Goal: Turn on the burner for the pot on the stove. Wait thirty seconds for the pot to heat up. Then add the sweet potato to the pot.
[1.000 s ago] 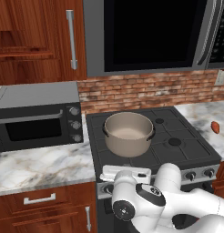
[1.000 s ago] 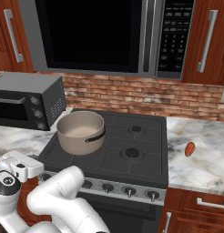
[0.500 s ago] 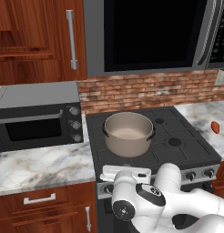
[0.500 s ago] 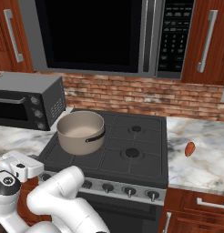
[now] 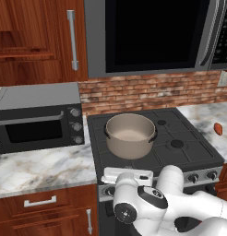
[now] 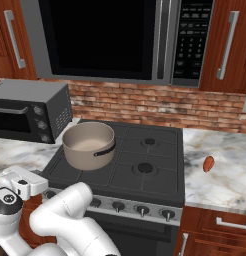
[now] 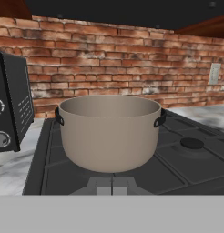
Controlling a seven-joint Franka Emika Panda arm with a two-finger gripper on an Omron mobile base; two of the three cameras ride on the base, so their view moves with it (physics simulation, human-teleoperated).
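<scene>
Round matte-beige pot (image 7: pixel 109 132) sat on the black grated stove (image 5: pixel 189 152).
The gripper's (image 7: pixel 112 186) fingers were pressed together, holding nothing.

A home kitchen: a black gas stove (image 5: pixel 180 152) set into a marble tabletop (image 5: pixel 41 168), a built-in microwave (image 5: pixel 152 37) above it, a red brick backsplash (image 6: pixel 160 107), a toaster oven (image 5: pixel 37 120) at the tabletop's left end, and reddish wooden cabinets (image 5: pixel 37 41) on either side.
</scene>
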